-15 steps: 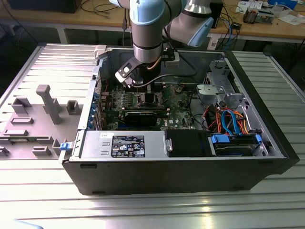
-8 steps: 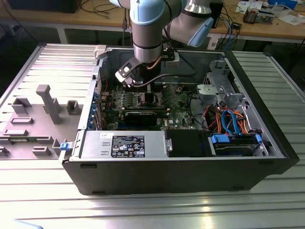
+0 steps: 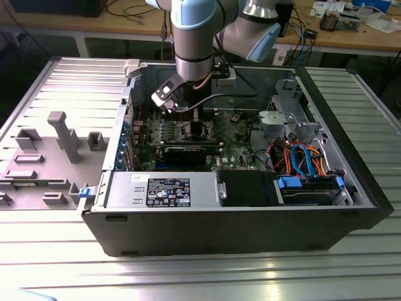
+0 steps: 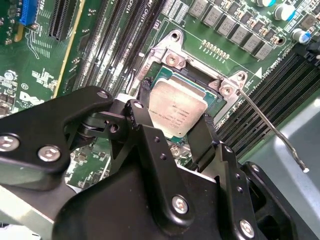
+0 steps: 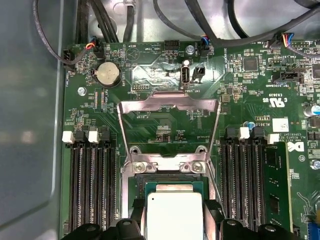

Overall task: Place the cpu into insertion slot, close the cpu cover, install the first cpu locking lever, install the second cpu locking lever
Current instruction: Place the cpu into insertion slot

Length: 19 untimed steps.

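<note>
Your gripper is about half open around the cpu, with its black fingers pressed against two opposite edges of the silver-topped chip. The chip sits directly over the insertion slot, whose silver rim and green inner edge show around it on the side away from the hand; you cannot tell from these views whether it is fully seated or just above its bed. Just beyond the fingertips, the cpu cover is swung open, and its square frame leans back over the motherboard. A thin wire locking lever sticks out from one corner of the slot, raised and clear of the cover. Banks of long black memory slots run along both sides of the fingers. Further out past the cover lies a round coin battery. In the exterior view, the arm reaches straight down into the open computer case.
</note>
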Tool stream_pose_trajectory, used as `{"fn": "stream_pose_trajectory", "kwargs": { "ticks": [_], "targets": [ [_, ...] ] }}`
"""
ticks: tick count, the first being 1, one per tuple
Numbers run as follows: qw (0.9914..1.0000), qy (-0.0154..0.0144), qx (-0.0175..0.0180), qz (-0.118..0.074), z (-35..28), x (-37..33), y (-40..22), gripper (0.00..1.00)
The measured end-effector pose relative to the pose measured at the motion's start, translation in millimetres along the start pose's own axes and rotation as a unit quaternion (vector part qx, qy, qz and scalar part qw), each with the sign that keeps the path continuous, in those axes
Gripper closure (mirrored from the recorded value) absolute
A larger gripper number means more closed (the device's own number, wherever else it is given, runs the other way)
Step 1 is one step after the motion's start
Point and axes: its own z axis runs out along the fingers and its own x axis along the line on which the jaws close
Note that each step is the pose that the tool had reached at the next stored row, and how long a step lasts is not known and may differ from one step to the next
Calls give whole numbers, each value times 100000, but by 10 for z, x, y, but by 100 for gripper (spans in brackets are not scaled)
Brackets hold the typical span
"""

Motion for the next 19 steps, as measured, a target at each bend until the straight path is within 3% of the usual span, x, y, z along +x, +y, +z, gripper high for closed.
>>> {"fn": "stream_pose_trajectory", "kwargs": {
  "ticks": [19],
  "targets": [
    [99999,134,3,-347,47,22,16,45]
  ]
}}
